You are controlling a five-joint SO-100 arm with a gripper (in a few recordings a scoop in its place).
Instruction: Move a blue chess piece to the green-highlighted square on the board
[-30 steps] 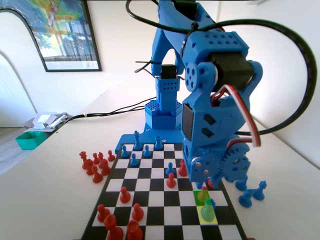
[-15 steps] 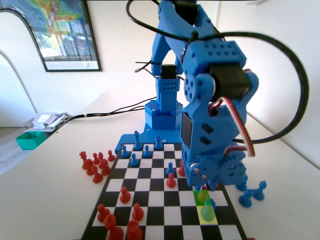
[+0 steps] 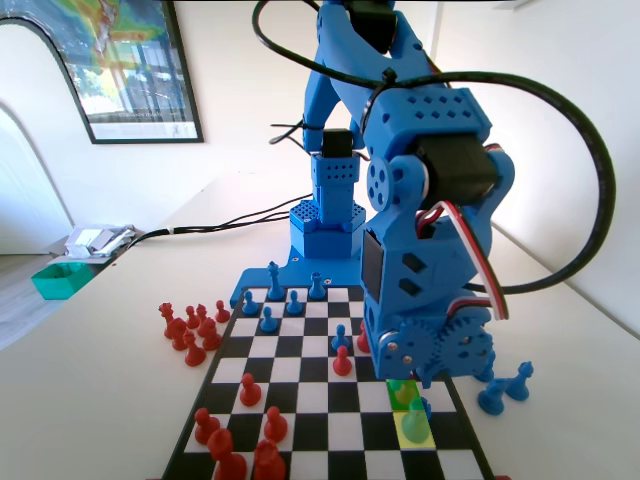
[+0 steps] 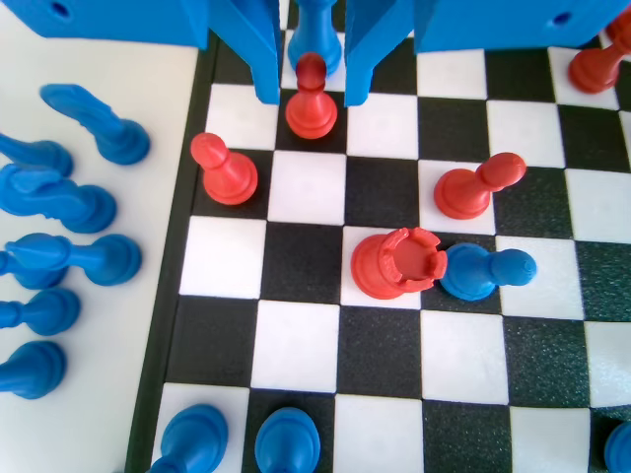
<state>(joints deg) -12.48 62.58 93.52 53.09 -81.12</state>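
Note:
In the fixed view my gripper (image 3: pixel 408 384) hangs low over the green-highlighted square (image 3: pixel 402 392) near the board's (image 3: pixel 300 400) right edge. A blue chess piece (image 3: pixel 416 414), a small pawn, stands just in front on the yellow square (image 3: pixel 415 430). In the wrist view the gripper (image 4: pixel 312 91) is open. In the gap between its jaws I see a red pawn (image 4: pixel 311 99) and, just beyond it, a blue pawn (image 4: pixel 317 37). Neither jaw touches them. I cannot tell which of the two truly lies between the jaws.
On the board (image 4: pixel 296 345) stand a red rook (image 4: pixel 394 262) with a blue pawn (image 4: pixel 488 273) beside it, and red pawns (image 4: pixel 225 169) (image 4: pixel 475 187). Several blue pieces (image 4: pixel 69 258) lie off the board's right edge. Red pieces (image 3: pixel 190 330) cluster beside the board.
The arm has sunk a little, bringing the gripper lower over the green square. The pieces have not moved.

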